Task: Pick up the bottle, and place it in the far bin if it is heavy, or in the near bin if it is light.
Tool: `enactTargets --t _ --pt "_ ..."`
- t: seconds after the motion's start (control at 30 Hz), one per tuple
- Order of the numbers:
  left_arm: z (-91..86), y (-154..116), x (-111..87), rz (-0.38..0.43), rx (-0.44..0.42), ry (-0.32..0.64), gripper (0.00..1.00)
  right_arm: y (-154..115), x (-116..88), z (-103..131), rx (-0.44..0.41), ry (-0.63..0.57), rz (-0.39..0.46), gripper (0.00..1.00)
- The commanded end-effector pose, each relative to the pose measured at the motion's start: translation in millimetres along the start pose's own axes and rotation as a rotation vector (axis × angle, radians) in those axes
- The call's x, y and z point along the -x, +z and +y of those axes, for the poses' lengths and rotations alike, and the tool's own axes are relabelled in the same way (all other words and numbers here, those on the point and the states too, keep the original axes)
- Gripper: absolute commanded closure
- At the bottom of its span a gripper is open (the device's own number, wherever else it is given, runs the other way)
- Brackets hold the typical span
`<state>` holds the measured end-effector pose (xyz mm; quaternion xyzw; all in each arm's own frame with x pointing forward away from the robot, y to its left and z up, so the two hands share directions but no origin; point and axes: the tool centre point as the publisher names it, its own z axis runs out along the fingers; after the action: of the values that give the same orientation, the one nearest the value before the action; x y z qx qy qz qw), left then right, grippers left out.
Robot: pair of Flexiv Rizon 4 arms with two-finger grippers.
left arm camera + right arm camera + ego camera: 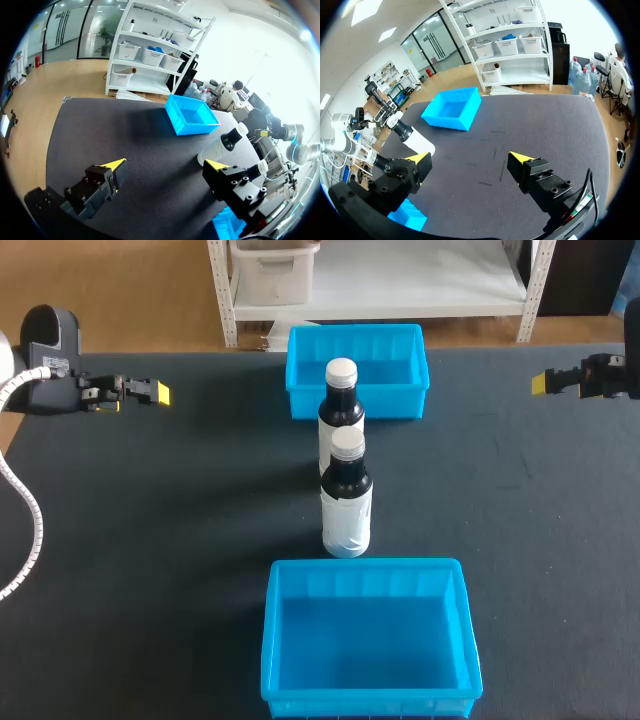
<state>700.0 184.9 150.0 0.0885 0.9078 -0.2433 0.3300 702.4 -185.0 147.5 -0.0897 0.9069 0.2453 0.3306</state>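
Observation:
Two dark bottles with white caps and white labels stand upright in a line at the table's middle, the far bottle (341, 405) (222, 145) (411, 137) just behind the near bottle (346, 502). A blue far bin (400, 400) (192, 117) (451, 110) sits behind them. In front of them sits a blue near bin (368, 640), with nothing in it. My left gripper (158, 392) (167, 167) hovers open at the left side, well away from the bottles. My right gripper (542, 383) (470, 159) hovers open at the right side, equally far off.
Dark table mat (180, 540) spreads wide on both sides of the bottles. A corner of the near bin (226, 226) (406, 212) shows beside each gripper's finger in the wrist views.

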Motion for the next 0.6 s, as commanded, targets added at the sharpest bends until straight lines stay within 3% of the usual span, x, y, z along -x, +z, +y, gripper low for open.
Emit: enactTargets --t 0.03,0.37,0.43,0.5,0.6 --pt "0.0 0 0.0 0.0 0.0 0.0 0.0 -2 0 1 -0.005 0.001 0.0 0.0" --pt "0.0 0 0.0 0.0 0.0 0.0 0.0 -2 0 1 -0.005 0.001 0.0 0.0" --pt "0.0 0 0.0 0.0 0.0 0.0 0.0 -4 8 -5 0.04 -0.13 0.013 0.0" --pt "0.0 0 0.0 0.0 0.0 0.0 0.0 -8 16 -4 0.159 -0.349 0.106 0.0" --pt "0.0 0 0.0 0.0 0.0 0.0 0.0 -26 18 8 0.425 -0.736 0.271 0.0"
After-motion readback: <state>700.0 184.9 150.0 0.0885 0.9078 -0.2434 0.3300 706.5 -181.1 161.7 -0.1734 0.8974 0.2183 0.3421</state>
